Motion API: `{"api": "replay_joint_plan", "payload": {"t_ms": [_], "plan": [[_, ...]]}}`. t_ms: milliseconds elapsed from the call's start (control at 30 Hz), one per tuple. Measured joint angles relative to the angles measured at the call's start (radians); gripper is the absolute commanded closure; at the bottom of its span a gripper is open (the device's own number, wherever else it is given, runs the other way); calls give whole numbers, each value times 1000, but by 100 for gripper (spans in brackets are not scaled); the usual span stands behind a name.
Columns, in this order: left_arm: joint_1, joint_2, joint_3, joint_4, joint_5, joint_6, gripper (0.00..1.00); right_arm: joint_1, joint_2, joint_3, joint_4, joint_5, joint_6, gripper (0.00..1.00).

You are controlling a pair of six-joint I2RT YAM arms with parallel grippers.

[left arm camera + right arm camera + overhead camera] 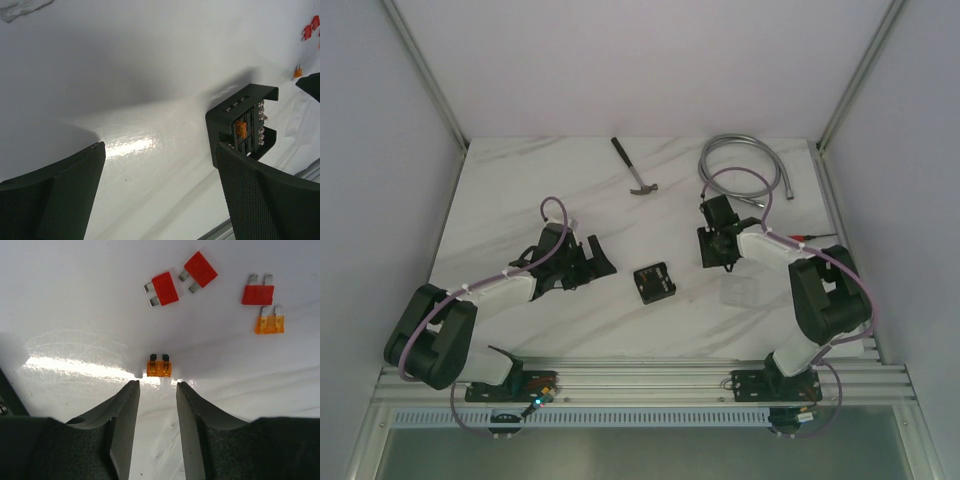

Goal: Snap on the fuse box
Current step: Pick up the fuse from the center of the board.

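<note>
**Top view, mid-frame:** fuse box (655, 282) flat on the white marbled bench (520, 190), slotted side up, between the two arms and touching neither. To its left, left gripper (588, 262), spread to the full, holding nothing, tips aimed toward the box. To its upper right, right gripper (718, 245), pointed down at the bench. Right of the box and below the right gripper, faint clear cover (740, 292) lying flat. Near the top of the bench, hammer (635, 170) and coiled metal hose (745, 165), both well apart from the box.

**Left wrist view:** box at the right of the frame, just beyond the finger (260, 200) on that side, with a seated fuse (241, 129), orange, in its slots. Bare bench between the wide-set fingers.

**Right wrist view:** jaws parted by a narrow gap, nothing pinched between them. Just past the tips, at centre frame, loose orange fuse (159, 367) on the bench. Farther up, two red fuses (164, 288) side by side at upper centre. At upper right, third red fuse (257, 292), with a second orange fuse (269, 322) just below it.
</note>
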Motion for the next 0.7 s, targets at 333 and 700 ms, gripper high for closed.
{"api": "replay_joint_plan", "payload": {"t_ms": [333,700], "plan": [[0,0,0,-2,0,0,0,0,65,75,-72,-14,-24,58],[-1,0,0,-3,0,0,0,0,117,124,-103,-2,-14,63]]}}
